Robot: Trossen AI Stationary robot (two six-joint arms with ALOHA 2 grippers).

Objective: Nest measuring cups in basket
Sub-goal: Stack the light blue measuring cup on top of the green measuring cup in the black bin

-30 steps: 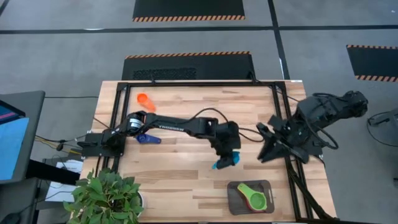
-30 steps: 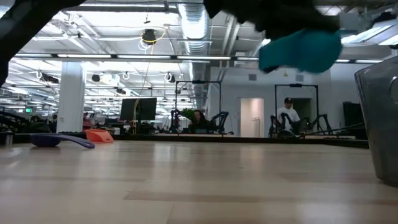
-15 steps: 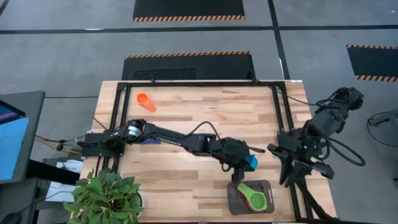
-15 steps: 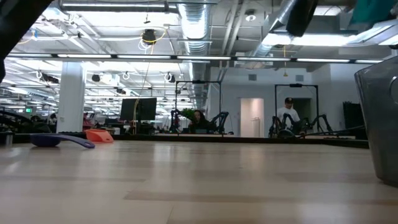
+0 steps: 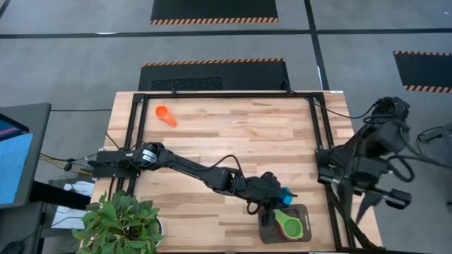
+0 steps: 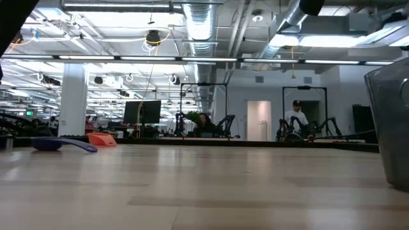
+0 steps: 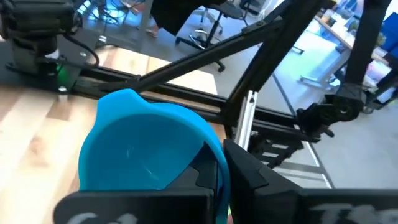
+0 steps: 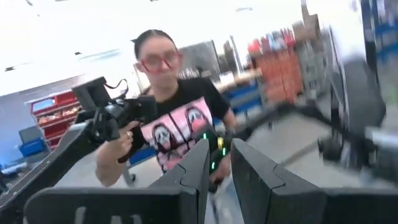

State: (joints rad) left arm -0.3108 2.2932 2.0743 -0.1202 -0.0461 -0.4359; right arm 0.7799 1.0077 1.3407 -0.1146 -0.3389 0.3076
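The left gripper (image 5: 277, 200) pinches a bright blue cup (image 7: 146, 149), round and smooth, just above the dark grey basket (image 5: 264, 227). A green cup (image 5: 288, 224) sits inside the basket. An orange cup (image 5: 165, 116) lies far off. The right gripper (image 8: 219, 168), at the table's side, looks a little spread, I think.

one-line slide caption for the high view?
Left tool carries a light blue cup to the basket; right arm moving at the table's right side.
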